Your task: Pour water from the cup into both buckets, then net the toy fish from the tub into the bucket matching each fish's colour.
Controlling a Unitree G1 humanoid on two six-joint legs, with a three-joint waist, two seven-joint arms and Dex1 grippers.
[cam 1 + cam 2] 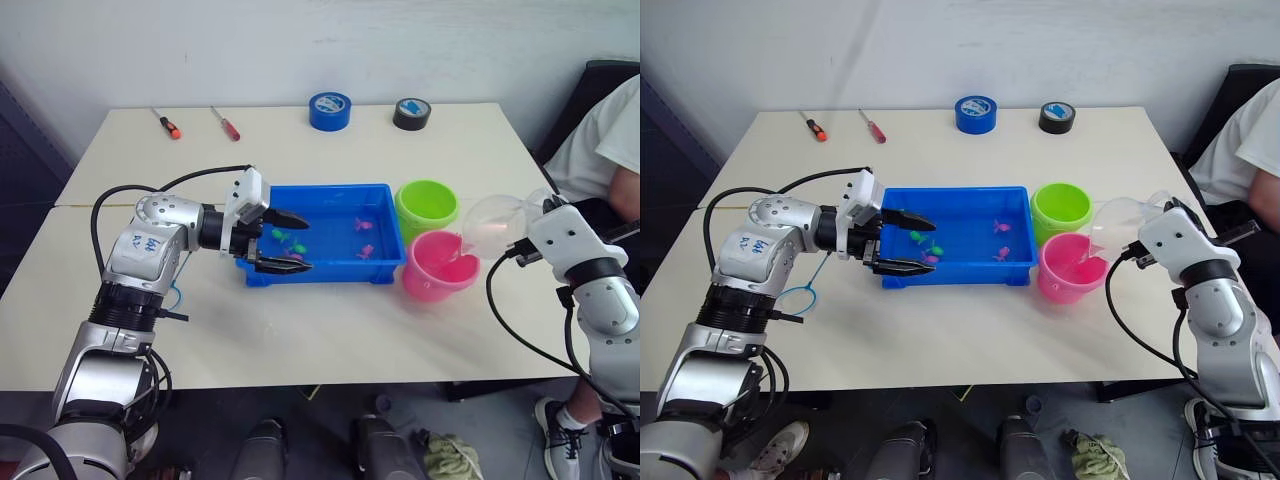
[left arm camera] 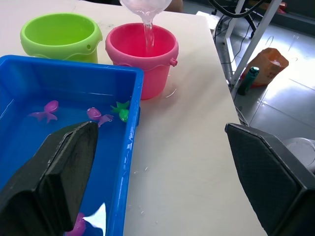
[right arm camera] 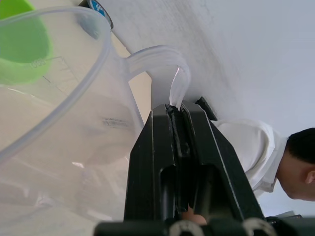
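Note:
The blue tub (image 1: 320, 271) sits mid-table holding several small green and pink toy fish (image 2: 45, 110). My left gripper (image 1: 300, 243) is open at the tub's left end, one finger over the water and the other by the front wall. The green bucket (image 1: 426, 205) and pink bucket (image 1: 440, 268) stand just right of the tub. My right gripper (image 3: 176, 110) is shut on the handle of the clear cup (image 1: 497, 222), which is tilted over the pink bucket. A thin stream of water (image 2: 147, 32) falls into it. The net (image 1: 798, 297) lies on the table under my left forearm.
A blue tape roll (image 1: 330, 110), a black tape roll (image 1: 411, 113) and two screwdrivers (image 1: 166, 123) lie along the table's far edge. A person in a white shirt (image 1: 612, 135) sits close by the table's right end, behind my right arm.

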